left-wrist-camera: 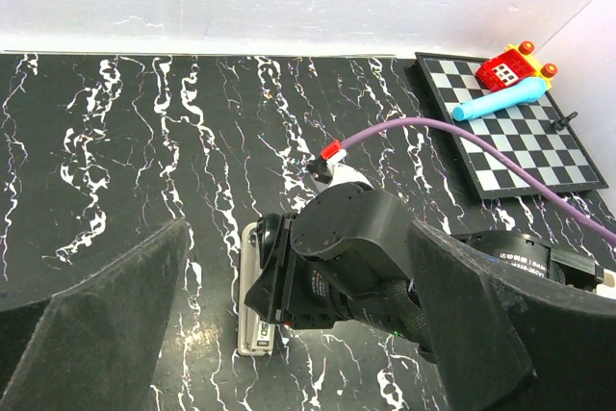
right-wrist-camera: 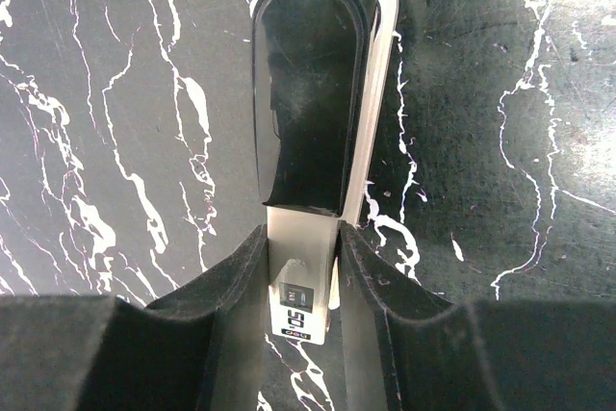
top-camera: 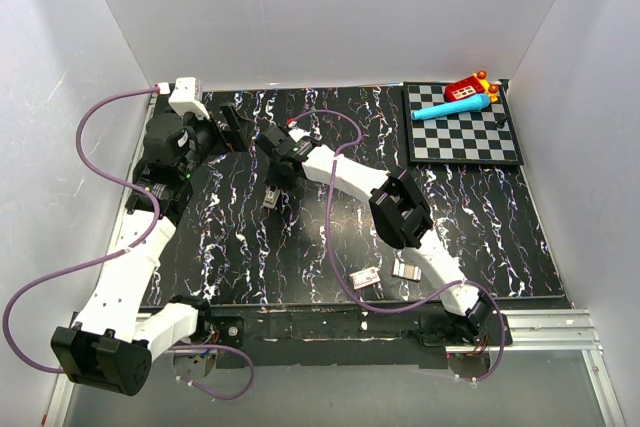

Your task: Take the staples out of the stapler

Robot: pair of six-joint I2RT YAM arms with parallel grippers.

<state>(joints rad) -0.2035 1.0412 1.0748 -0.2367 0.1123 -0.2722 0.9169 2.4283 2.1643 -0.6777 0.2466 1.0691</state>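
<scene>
Your right tool (right-wrist-camera: 305,243) is closed on the stapler (right-wrist-camera: 313,93). Its pads press the two narrow sides of the silver end, and the stapler lies flat on the desk (top-camera: 480,227). Seen from above, the stapler sits at about 9 o'clock from the desk's middle, well apart from the chessboard (top-camera: 470,142) in the 1 o'clock corner.

The side grip looks deliberate. It holds the top half by its silver end without covering the glossy black part, which runs away from the pads toward 12 o'clock in the wrist view. That leaves the top half held, not free to swing up on its hinge.

Your left tool (top-camera: 235,130) hangs at about 11 o'clock from the stapler with its jaws spread wide and nothing between them. It faces the stapler, and its camera looks over the right tool. It is probably waiting there to take the base while the right tool holds the top half.

The halves appear closed together, so I judge the opening not yet begun. The small red-and-white box (top-camera: 365,277) lies at about 5 o'clock, out of the way.
</scene>
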